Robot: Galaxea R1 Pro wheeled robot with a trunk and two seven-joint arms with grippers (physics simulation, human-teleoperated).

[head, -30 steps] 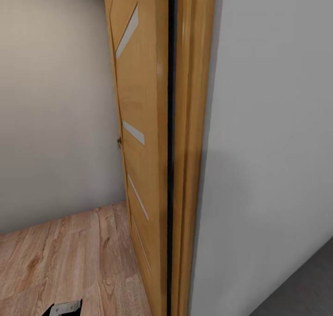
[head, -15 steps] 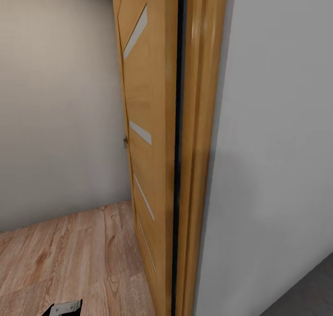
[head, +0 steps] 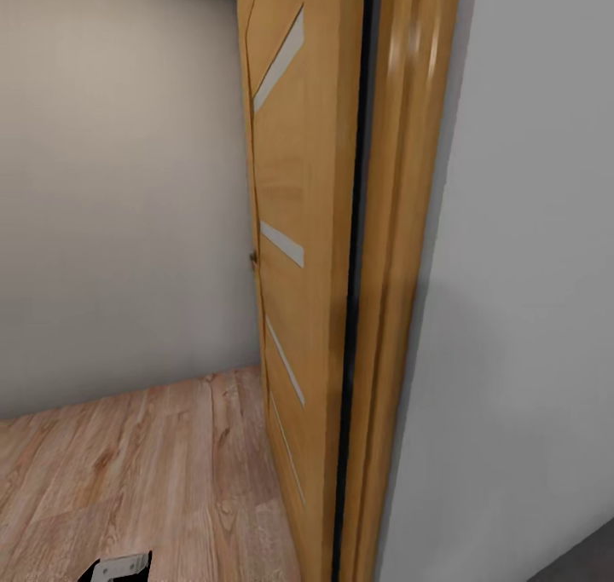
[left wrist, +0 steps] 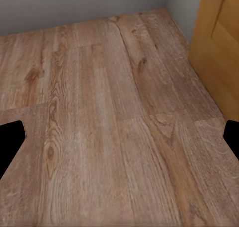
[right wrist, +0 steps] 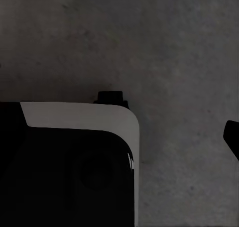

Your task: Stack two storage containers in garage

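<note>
The left gripper (left wrist: 119,137) stands wide open and empty, its dark fingertips (left wrist: 10,145) far apart over the wood floor (left wrist: 99,127). The right gripper's state I cannot tell: one dark tip (right wrist: 231,137) hangs over rough grey concrete (right wrist: 174,53) beside a black, white-edged, rounded part of the robot (right wrist: 79,152). No container is in sight, so the task's bins lie elsewhere and neither hand carries one. The risk, as I judge it, is the base or an arm clipping the door (head: 298,224) or its frame (head: 401,267), both very near. The door is smooth honey-toned wood with slanted pale inlays; the walls (head: 111,181) are plain and matte; the planks show grain and knots.
</note>
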